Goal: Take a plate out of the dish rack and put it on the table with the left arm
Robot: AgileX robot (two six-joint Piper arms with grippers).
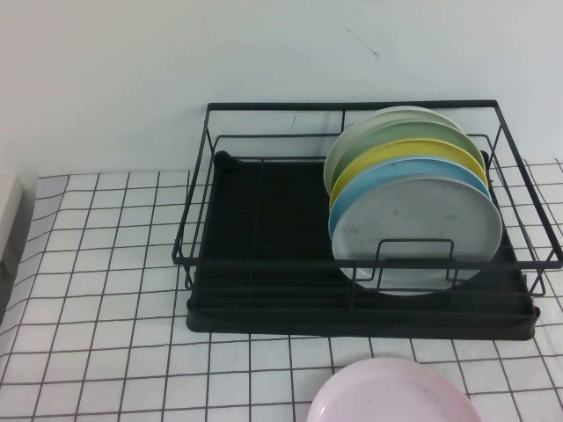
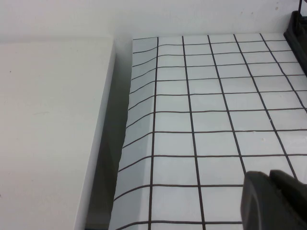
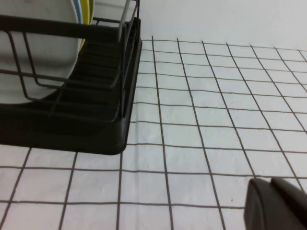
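Plate stood upright, frontmost in dish rack; rigid, slick, breakable; you should pinch its top rim. Left gripper at tabletop's left edge, right gripper right of rack; both are shut and empty.

Speckled grey plate stands frontmost in the dish rack, blue plate right behind; no grippers showing.

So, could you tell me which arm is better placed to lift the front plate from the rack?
Right. Neither arm shows in the high view. The speckled pale grey plate stands frontmost in the black wire dish rack; left gripper and right gripper both sit over grid cloth.
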